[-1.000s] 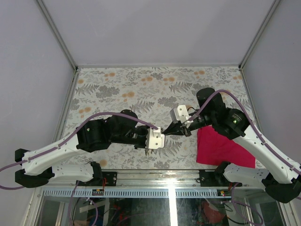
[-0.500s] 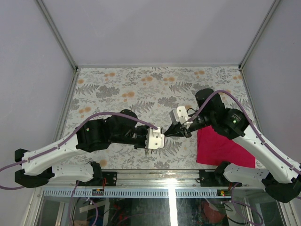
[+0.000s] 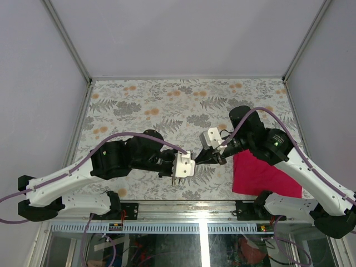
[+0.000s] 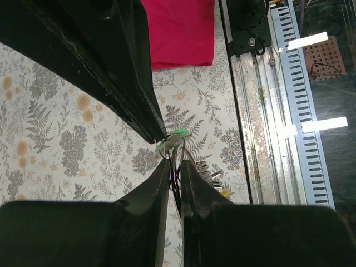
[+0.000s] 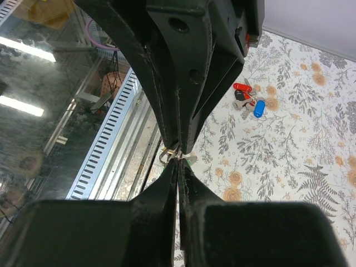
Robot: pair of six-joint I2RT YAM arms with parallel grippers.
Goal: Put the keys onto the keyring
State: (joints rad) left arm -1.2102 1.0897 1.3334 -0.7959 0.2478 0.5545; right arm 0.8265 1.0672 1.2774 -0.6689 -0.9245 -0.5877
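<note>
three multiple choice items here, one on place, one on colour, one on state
1. The red key and blue key lie: A in a bowl; B on the flowered table; C on a hook.
2. The key head where the left gripper and right gripper meet is: A green; B yellow; C white.
3. The right gripper's jaws are: A wide open; B shut; C out of view.
Answers: B, both rest on the tabletop; A, a green head shows beside the keyring; B, the jaws touch.

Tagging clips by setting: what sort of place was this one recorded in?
Probably a lab robot cell, not a home: plain grey panels in a metal frame enclose a floral-covered table, with a slotted cable duct along its near edge.
</note>
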